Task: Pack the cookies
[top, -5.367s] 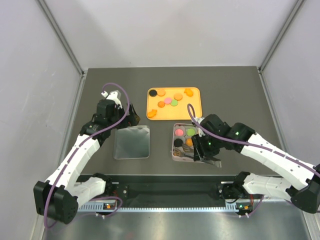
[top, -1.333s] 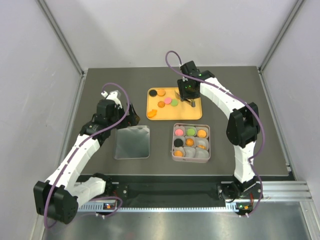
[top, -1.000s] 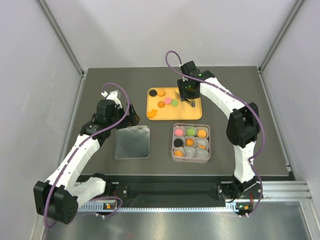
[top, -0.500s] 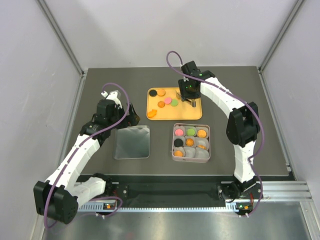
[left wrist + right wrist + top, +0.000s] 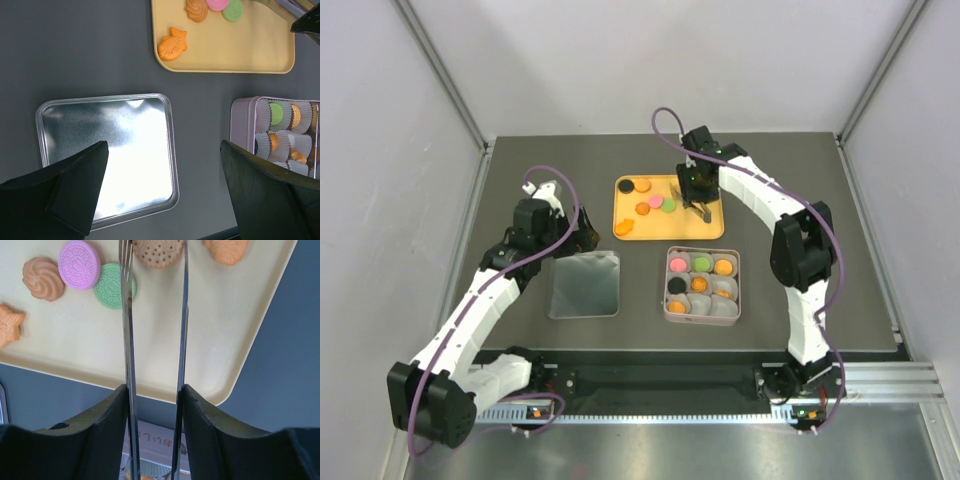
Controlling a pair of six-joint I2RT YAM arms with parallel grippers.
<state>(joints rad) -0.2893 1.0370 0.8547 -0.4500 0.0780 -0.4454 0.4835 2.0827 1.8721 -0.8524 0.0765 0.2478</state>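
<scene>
Steel tongs point(image 5: 128, 330) are what the right hand point(image 5: 153, 397) is clamped on, fingers pressed flat against the thin blades. The tips sit on either side of a round tan cookie point(image 5: 159, 251) dotted with holes; can't tell if it's lifted off the tray. From that one, a fish-shaped orange cookie point(image 5: 226, 249) lies at 3 o'clock. A ridged green disc point(image 5: 112, 286) is at 8 o'clock, tucked against an embossed pink disc point(image 5: 79, 264), with a swirly orange one point(image 5: 43, 278) further out toward 9. All these cookies point(image 5: 656, 203) lie on the smooth yellow tray point(image 5: 680, 228).

At 6 o'clock from the tray, the pink square tin point(image 5: 702, 320) holds nine pleated paper cups. Seven have cookies in them (pink, green, black, four orange) and two are bare.

The left hand point(image 5: 162, 150) is spread wide with nothing in it, hovering over the shiny silver lid point(image 5: 110, 120). The lid lies flat on the dark grey tabletop point(image 5: 75, 50), at 9 o'clock from the tin.
</scene>
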